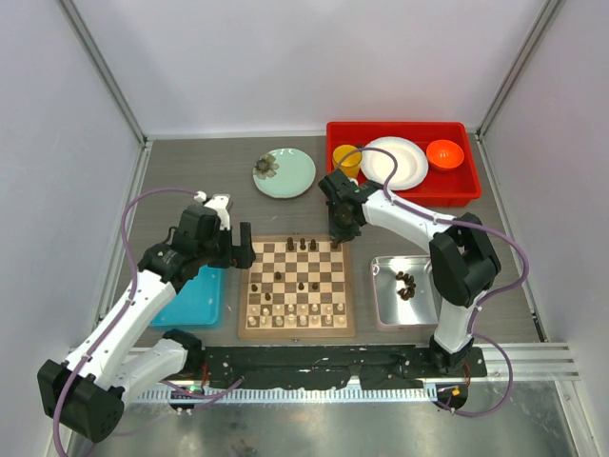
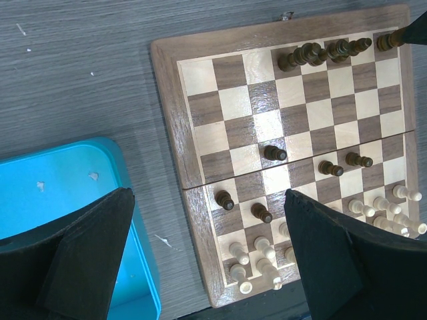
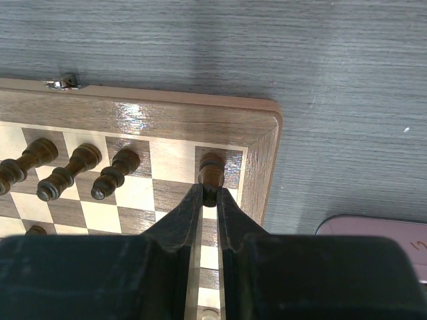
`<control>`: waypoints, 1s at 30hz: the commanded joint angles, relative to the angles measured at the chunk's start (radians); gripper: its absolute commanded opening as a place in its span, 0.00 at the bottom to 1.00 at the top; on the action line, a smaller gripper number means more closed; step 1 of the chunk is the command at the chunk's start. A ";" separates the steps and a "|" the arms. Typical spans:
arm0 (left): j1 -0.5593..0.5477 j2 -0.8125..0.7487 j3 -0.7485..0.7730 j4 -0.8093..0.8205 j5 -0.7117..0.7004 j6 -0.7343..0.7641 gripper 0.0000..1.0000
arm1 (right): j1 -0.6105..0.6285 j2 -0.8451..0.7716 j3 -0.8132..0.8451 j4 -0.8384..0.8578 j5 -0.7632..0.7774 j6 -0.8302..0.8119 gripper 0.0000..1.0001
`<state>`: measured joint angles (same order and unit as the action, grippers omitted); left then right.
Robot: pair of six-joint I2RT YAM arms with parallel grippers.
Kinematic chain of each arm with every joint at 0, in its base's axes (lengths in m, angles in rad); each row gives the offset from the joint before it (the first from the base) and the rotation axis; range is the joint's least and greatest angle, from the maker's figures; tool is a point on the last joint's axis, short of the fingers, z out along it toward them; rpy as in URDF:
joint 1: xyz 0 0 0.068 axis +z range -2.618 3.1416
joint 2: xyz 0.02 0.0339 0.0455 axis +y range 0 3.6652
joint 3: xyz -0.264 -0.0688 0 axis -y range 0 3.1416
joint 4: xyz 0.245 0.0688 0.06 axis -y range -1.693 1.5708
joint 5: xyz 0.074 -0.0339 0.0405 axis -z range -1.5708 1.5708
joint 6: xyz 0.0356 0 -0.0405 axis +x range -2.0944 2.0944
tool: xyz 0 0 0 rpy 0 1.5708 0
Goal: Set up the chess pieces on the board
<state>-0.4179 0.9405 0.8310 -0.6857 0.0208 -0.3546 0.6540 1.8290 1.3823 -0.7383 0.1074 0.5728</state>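
At one board (image 3: 167,121) corner, right fingers (image 3: 180,223) point down, pinching a dark piece (image 3: 211,170); left fingers (image 2: 87,260) hover spread wide.

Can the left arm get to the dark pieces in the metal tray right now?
Probably not: those dark pieces sit in the metal tray across the board, beside the right arm base.

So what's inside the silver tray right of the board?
A small cluster of dark chess pieces lies in the silver tray. The right arm covers its right edge, so anything there is hidden.
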 commanded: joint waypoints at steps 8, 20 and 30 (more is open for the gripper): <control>-0.002 0.000 0.000 0.025 0.018 0.017 1.00 | 0.010 -0.014 0.031 -0.032 0.035 -0.017 0.10; -0.002 0.000 0.000 0.025 0.016 0.016 1.00 | 0.015 -0.031 0.037 -0.049 0.046 -0.019 0.10; -0.002 -0.002 0.000 0.025 0.018 0.017 1.00 | 0.021 -0.033 0.037 -0.052 0.038 -0.017 0.10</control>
<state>-0.4179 0.9405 0.8307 -0.6857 0.0208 -0.3546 0.6659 1.8278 1.3857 -0.7677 0.1329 0.5659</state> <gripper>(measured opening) 0.996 0.159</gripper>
